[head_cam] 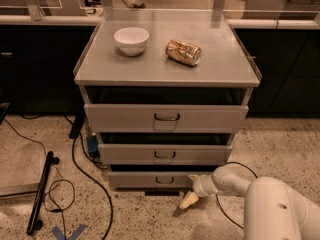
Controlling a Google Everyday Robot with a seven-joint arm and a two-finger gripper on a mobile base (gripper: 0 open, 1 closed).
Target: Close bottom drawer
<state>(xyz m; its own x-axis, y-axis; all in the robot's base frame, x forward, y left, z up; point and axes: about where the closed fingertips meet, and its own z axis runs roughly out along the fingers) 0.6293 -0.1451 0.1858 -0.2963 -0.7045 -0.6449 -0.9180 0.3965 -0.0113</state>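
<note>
Contact matters: end effector [191, 189], jaws spread, is hovering by the right end of the bottom drawer [135, 180]; pushing nearer its handle [165, 180] would avoid skewing.

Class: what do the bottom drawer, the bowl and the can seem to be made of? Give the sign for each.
Bottom drawer: likely painted sheet metal, shown by its flat, matte grey front. Bowl: probably glazed ceramic, white and smooth, though it could be plastic. Can: thin metal with a shiny gold sheen. The gripper sits low beside the drawer front.
</note>
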